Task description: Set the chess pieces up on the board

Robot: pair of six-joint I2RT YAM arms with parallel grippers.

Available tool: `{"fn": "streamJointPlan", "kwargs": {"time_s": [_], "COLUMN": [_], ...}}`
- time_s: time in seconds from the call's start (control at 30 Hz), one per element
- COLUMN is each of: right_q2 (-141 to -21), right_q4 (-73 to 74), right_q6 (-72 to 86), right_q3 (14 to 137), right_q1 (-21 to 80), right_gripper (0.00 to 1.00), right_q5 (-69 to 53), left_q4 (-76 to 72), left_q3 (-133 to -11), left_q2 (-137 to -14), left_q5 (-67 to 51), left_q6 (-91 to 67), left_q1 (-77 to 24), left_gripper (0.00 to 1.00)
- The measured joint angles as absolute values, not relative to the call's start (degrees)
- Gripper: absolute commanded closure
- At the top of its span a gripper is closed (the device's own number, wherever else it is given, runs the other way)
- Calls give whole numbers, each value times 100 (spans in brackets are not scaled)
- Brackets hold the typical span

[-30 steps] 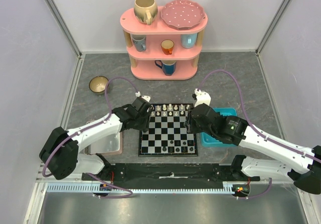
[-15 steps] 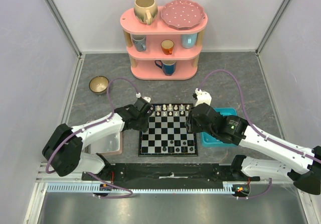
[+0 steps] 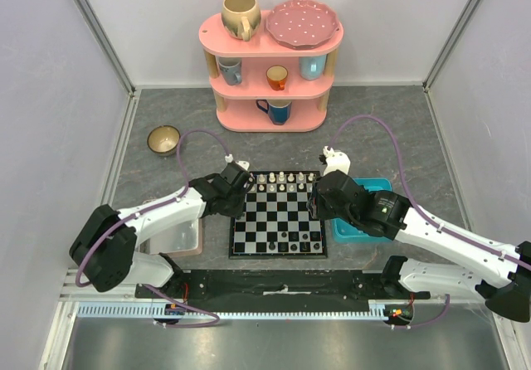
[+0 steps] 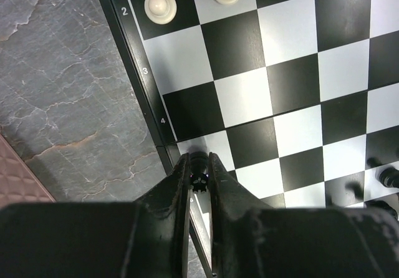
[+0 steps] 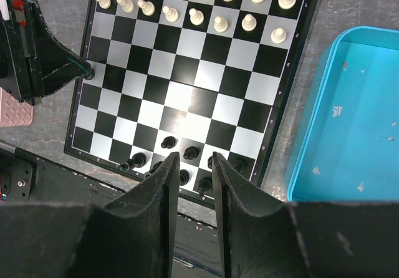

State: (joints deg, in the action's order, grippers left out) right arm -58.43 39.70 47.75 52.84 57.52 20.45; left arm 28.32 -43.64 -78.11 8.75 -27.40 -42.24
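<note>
1. Grey marbled tabletop (image 3: 390,129) spreads out beneath and around the left claw (image 3: 239,189) and the right claw (image 3: 315,197).
2. Well beyond both claws, centred against the back wall (image 3: 166,21), stands a pink three-tier shelf (image 3: 270,46).
3. A pale side wall (image 3: 41,96) rises well left of the left claw, and its twin stands well right of the right claw.
4. A silver frame post (image 3: 97,31) runs up the back-left corner.
5. Soft, even light, faint shadows.
6. In front of the claws, a ribbed rail (image 3: 249,310) edges the table.
</note>
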Motion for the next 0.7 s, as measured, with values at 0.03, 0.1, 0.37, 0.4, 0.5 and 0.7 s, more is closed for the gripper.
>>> {"fn": "streamJointPlan", "kwargs": {"time_s": [0.03,0.1,0.37,0.4,0.5,0.7], "right_q2": [-5843,-5843,-5828,-5824,-5808,-5774], "right_q4": [3972,3970,3977,3979,3977,3975], "right_q6": [4775,4775,4772,4772,4772,4770], "right_q3": [5284,5282,5188,5188,5188,5124], "right_q1": [5752,5752,5741,5739,5736,5732], "right_gripper": [66,66,66,66,66,66], "right_q5": [2045,2045,2045,2045,2045,2045], "left_q4": [2836,2871,3192,3229,3332,3642], "left_q3": [-4359,-4338,-4246,-4211,-4075,-3911], "left_q2": [-7804,-7745,-7039,-6943,-6716,-6556], "left_q5": [851,801,690,692,692,740], "left_q6": [-2742,-2757,-3024,-3116,-3371,-3859], "left_q1": [-4224,-4226,-4506,-4578,-4794,-5321], "left_gripper": [89,89,89,89,89,89]}}
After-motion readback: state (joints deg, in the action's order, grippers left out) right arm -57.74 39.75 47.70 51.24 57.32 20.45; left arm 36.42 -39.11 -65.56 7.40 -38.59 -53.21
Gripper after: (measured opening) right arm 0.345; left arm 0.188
